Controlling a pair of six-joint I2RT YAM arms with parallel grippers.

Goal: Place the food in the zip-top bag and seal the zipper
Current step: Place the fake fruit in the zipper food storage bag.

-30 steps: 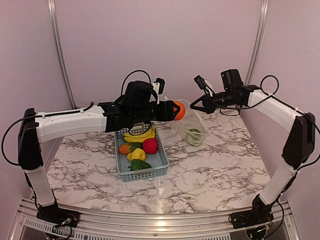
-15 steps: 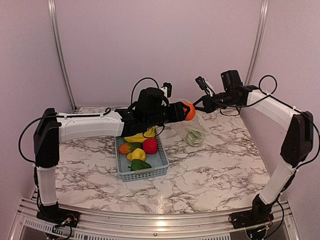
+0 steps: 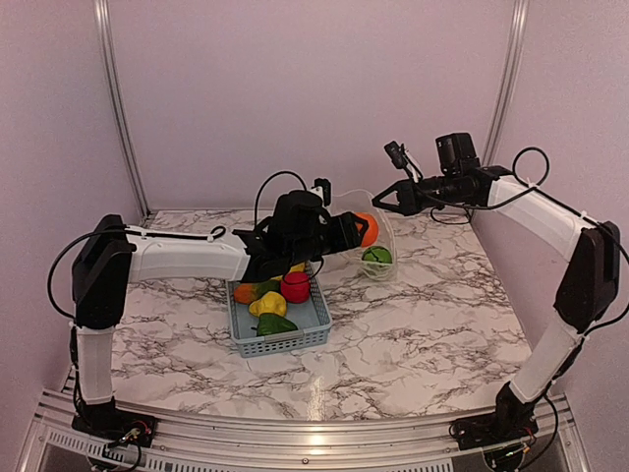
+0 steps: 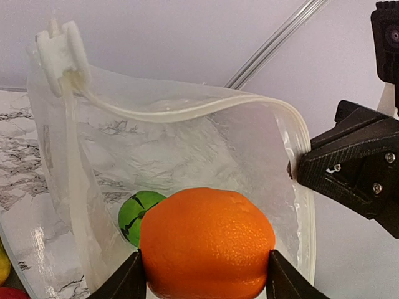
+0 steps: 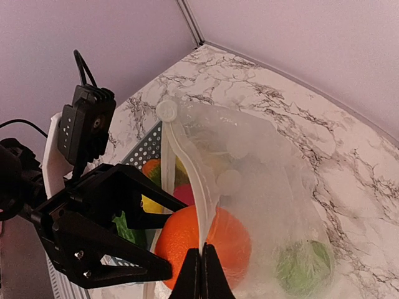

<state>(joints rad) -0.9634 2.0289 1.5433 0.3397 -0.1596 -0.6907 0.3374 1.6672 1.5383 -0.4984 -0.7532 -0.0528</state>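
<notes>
Orange piece (image 4: pixel 206 240) clamped across its widest part in left pincer (image 4: pixel 204 280), fingers spread to its width, hovering at the open mouth of zip-top bag (image 4: pixel 181 156). Bag toward far edge of counter (image 3: pixel 423 324), right of middle, mouth turned toward the left arm and lying straight ahead of the orange piece and slightly below it. Zipper (image 4: pixel 187 113) arched over the opening, long axis crosswise to the approach, from white slider (image 4: pixel 59 47) at one end to right pincer (image 4: pixel 305 165) at the other, closed tight on that strip and holding the lip up. One green piece (image 4: pixel 134 215) already at the bottom of the bag. Left arm plainly the nearer for the drop; probable next move a short push forward past the lip, then release. Left wrist view: gap under the zipper, wide enough by the look of it. Right wrist view: orange piece straddling the strip, part of it seen through the film, so likely at the threshold; how far inside, impossible to tell. Top view alone: basket (image 3: pixel 295 339) near middle of counter, with rest of the food (image 3: pixel 270 305) inside.
</notes>
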